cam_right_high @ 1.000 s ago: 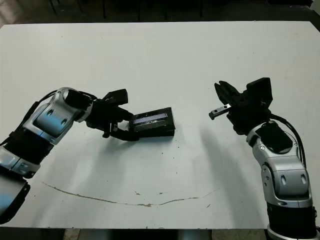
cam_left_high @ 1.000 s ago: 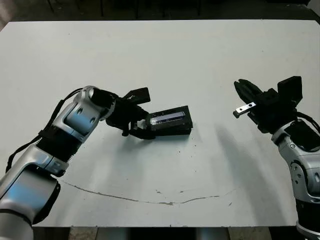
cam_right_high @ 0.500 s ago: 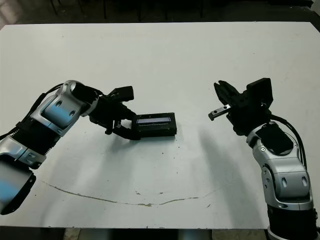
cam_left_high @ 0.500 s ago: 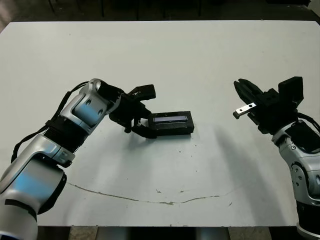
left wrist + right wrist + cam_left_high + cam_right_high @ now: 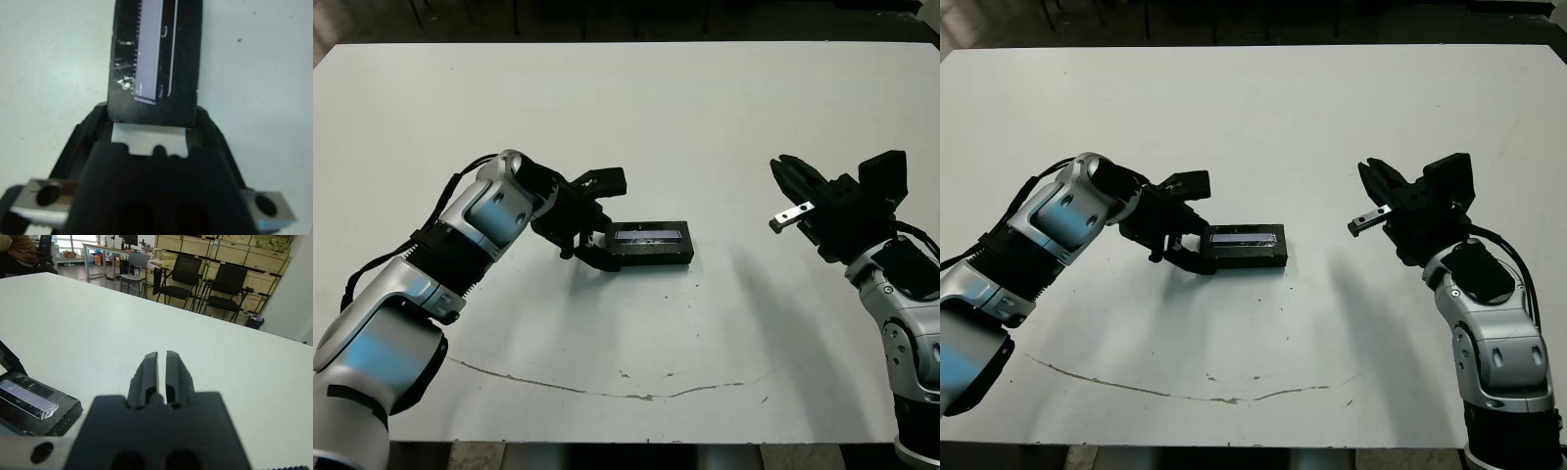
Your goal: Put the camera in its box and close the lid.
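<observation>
The box (image 5: 658, 258) lies flat on the white table left of centre. The lid (image 5: 651, 233), with its silvery strip, sits level on top of it. The camera is hidden. My left gripper (image 5: 609, 219) is open at the box's left end. One finger (image 5: 603, 180) is at the box's far side, and the other touches the box's near corner. In the left wrist view the box end (image 5: 154, 105) lies between the spread fingers. My right gripper (image 5: 782, 165) hovers shut and empty to the right, well apart from the box (image 5: 34, 404).
A thin dark crack line (image 5: 607, 390) runs across the table near the front edge. Beyond the far edge, the right wrist view shows office chairs (image 5: 181, 281) and a seated person (image 5: 19, 252). Bare white table (image 5: 636, 108) stretches behind the box.
The lid, tilted up a second ago, now lies flat on the box. My left gripper has shifted slightly farther back and its fingers have spread. The right arm has not moved.
</observation>
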